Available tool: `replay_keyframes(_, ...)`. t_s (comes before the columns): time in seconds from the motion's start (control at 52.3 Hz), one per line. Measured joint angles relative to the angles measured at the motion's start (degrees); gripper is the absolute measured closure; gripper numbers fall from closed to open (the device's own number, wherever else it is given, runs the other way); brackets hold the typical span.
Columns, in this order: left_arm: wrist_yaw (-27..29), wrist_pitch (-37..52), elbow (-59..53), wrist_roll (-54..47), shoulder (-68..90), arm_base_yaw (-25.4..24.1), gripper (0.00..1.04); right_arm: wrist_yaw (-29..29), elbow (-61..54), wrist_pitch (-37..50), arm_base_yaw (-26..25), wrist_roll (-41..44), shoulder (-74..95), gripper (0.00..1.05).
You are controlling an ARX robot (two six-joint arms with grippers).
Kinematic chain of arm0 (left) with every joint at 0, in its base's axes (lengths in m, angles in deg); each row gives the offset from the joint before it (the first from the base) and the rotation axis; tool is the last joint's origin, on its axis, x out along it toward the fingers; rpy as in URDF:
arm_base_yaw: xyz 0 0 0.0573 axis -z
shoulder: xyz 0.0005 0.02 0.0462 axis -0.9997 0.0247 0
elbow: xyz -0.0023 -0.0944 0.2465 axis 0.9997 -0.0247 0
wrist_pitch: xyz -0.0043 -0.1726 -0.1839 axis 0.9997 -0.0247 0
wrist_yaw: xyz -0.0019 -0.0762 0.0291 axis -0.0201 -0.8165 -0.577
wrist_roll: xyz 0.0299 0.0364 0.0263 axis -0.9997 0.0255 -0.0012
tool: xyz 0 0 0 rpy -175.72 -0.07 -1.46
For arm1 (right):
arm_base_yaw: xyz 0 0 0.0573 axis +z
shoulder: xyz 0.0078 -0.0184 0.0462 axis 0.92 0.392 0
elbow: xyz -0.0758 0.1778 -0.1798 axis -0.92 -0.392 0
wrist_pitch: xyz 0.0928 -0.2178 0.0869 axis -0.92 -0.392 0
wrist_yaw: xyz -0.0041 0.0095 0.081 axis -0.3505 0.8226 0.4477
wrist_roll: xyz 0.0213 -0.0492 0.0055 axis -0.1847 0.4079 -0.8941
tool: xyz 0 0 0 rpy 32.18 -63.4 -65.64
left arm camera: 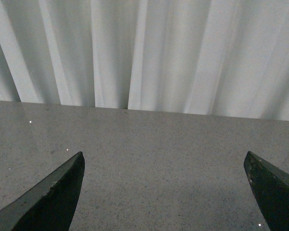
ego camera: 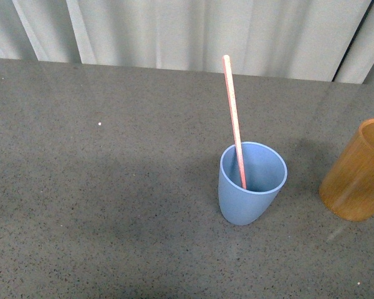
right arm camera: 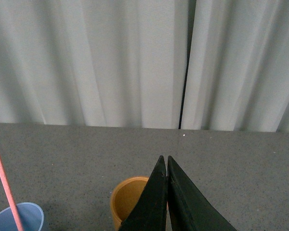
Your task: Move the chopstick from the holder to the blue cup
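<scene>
Right hand pressed closed on nothing, left hand spread wide and empty; chopstick leaning inside blue cup at frame centre, holder right edge: retreat without nudging the cup.

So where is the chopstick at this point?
In the front view the chopstick stands tilted inside the blue cup near the table's middle, left of the holder at the right edge.
</scene>
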Motion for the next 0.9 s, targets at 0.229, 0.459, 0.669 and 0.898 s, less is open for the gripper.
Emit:
replay_keyframes(0.229,0.00,0.00,0.00,0.00,0.00,0.00,0.07,0.00,-1.22,-3.56,0.00,-0.02,-4.94,1.04)
replay_keyframes(0.459,0.02,0.00,0.00,0.02,0.02,0.00,0.07,0.02,-2.47,-4.70,0.00,-0.02,-8.55,1.04)
replay_keyframes(0.669,0.00,0.00,0.00,0.02,0.00,0.00,0.07,0.00,-2.47,-9.25,0.00,-0.02,-13.29,1.04)
replay_keyframes(0.898,0.00,0.00,0.00,0.02,0.00,0.00,0.07,0.00,-2.47,-12.83,0.00,-0.02,-16.83,1.04)
